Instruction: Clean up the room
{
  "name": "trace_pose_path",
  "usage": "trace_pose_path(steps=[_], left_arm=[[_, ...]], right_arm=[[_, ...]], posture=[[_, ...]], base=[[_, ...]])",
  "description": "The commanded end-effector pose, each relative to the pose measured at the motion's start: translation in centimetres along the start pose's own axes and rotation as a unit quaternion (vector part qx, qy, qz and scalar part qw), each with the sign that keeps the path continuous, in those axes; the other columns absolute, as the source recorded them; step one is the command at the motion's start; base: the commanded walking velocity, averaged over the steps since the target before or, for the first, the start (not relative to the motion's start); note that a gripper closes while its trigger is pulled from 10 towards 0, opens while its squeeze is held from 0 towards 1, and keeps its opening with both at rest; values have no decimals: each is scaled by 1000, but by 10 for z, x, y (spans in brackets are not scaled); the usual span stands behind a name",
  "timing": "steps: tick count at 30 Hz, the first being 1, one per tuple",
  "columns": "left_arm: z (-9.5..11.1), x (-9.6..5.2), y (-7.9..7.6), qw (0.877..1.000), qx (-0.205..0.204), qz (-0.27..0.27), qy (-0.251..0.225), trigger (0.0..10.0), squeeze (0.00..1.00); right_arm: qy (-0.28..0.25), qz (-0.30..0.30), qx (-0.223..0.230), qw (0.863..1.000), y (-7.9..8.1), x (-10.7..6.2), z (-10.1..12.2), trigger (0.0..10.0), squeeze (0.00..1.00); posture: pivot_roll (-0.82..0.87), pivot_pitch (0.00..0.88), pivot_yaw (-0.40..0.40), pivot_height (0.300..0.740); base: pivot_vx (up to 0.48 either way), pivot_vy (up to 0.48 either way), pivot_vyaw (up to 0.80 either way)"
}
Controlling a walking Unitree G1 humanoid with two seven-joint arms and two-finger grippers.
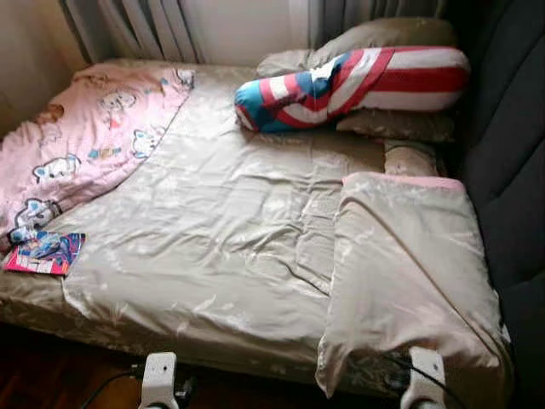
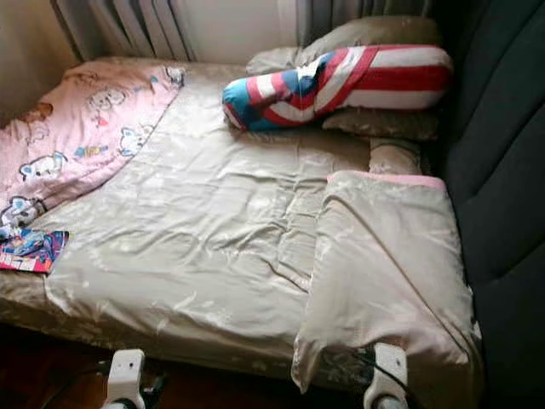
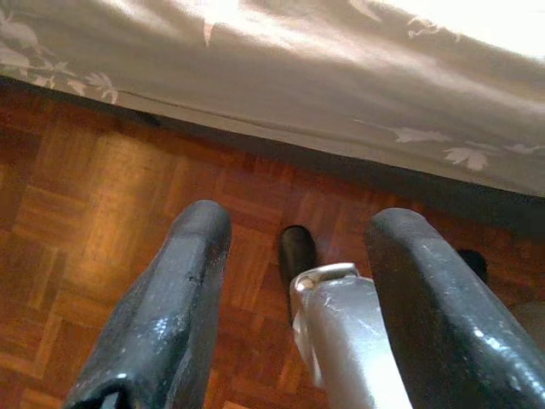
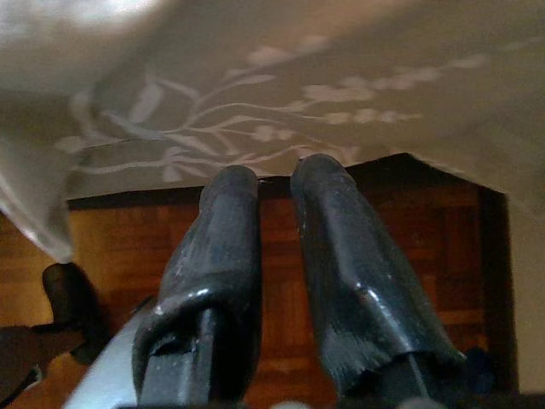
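A bed with a beige satin sheet [image 1: 221,239] stands before me. A pink cartoon blanket [image 1: 85,136] lies crumpled over its far left part. A small colourful packet [image 1: 43,252] rests on the near left edge. A red, white and blue striped bolster [image 1: 358,81] lies on beige pillows [image 1: 383,34] at the far right. A folded beige quilt [image 1: 409,273] with a pink edge hangs over the near right side. My left gripper [image 3: 298,226] hangs open above the parquet by the bed's edge. My right gripper [image 4: 274,175] is shut on nothing, just below the quilt's hanging hem [image 4: 255,128].
A dark padded headboard [image 1: 511,153] runs along the bed's right side. Grey curtains [image 1: 128,25] hang behind the bed. Parquet floor [image 3: 102,170] lies in front of the bed. My two silver wrists [image 1: 159,379] sit low at the near bed edge.
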State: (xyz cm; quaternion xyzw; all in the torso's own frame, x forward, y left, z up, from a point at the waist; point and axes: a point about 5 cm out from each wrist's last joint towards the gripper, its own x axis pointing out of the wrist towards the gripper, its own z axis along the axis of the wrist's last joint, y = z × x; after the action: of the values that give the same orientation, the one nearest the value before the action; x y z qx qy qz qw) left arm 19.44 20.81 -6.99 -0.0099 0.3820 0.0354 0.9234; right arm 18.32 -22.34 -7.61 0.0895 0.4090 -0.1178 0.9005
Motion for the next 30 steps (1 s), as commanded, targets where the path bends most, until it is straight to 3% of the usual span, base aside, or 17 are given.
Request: trace_pose_path(steps=[1,6,15,18,19,20,21,30], left_arm=[[-1,0,2,1000,11,-3,2,10000,0],[1,2,-1,1000,17,-7,7,10000,0],[-4,0,0,999,24,-8,20,10000,0],[-5,0,3,1000,21,-4,21,10000,0],[-5,0,4,1000,16,-2,19,10000,0],[-5,0,4,1000,16,-2,19,10000,0],[-5,0,4,1000,14,-1,19,10000,0],[-5,0,4,1000,12,0,18,10000,0]], right_arm=[[-13,2,4,1000,0,0,4,10000,1000],[-11,5,-18,1000,0,0,4,10000,1000],[-4,61,-80,995,22,2,4,10000,1000],[0,64,-79,995,25,2,1,10000,1000],[12,70,-63,995,29,1,-5,10000,804],[12,70,-63,995,29,1,-5,10000,804],[19,74,-61,995,31,1,-9,10000,231],[26,78,-63,995,33,0,-12,10000,231]], posture=[[-55,120,27,740],[-65,122,32,740],[-86,131,39,740],[-82,136,38,740],[-82,142,38,740],[-82,142,38,740],[-77,141,38,740],[-76,142,38,740]], base=[[0,0,0],[0,0,0],[0,0,0],[0,0,0],[0,0,0],[0,0,0],[0,0,0],[0,0,0]])
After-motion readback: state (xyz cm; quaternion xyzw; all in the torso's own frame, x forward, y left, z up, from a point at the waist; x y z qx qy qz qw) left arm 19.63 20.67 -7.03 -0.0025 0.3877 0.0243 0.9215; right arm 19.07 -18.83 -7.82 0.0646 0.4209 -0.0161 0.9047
